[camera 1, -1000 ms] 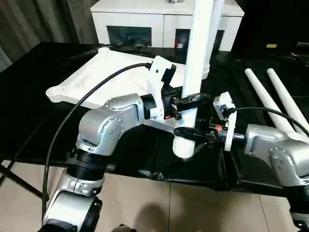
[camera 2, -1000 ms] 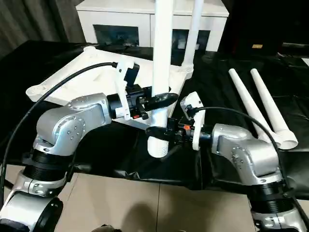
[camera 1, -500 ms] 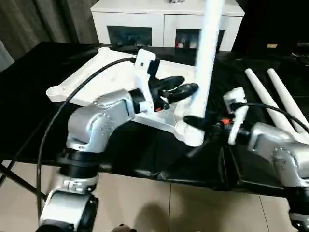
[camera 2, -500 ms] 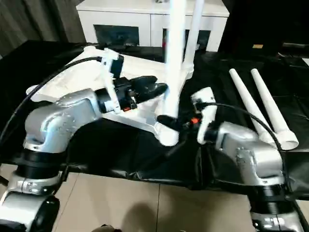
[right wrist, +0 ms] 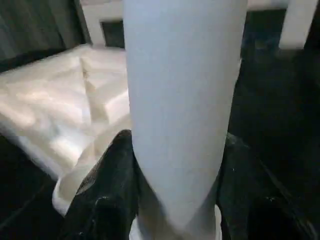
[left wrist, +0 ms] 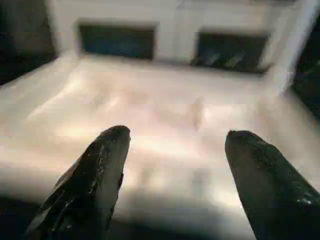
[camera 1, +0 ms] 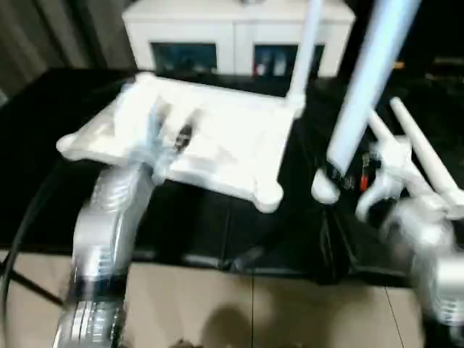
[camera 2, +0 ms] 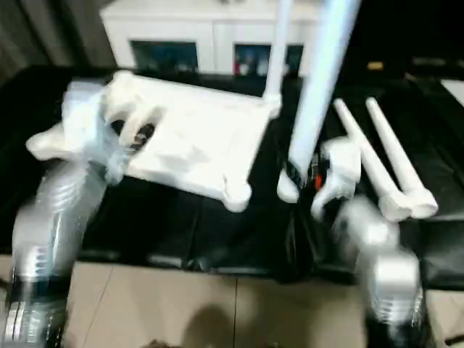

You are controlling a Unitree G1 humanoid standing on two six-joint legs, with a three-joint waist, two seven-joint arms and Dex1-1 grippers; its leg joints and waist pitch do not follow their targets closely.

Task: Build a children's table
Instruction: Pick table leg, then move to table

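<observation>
Right gripper (right wrist: 175,200) clamped on a white table leg (camera 1: 366,87); left gripper (left wrist: 172,165) empty, fingers apart.

The right gripper's black fingers (right wrist: 107,195) pressed on either side of the smooth, round plastic tube near its wider lower end, holding it tilted just off the tabletop's (camera 1: 217,138) near right corner. The left gripper's two blunt black fingers (left wrist: 95,175) stood wide apart over the tabletop, gripping nothing; whether they touched it could not be told. The white plastic tabletop lay upside down on the black-covered worktop (camera 1: 217,225), ribbed, with round sockets at its corners, and one leg (camera 1: 303,51) stood upright in the far right socket. Two more tapered white legs (camera 2: 380,163) lay side by side to the right. A white cabinet (camera 1: 232,32) with glass doors stood behind.
</observation>
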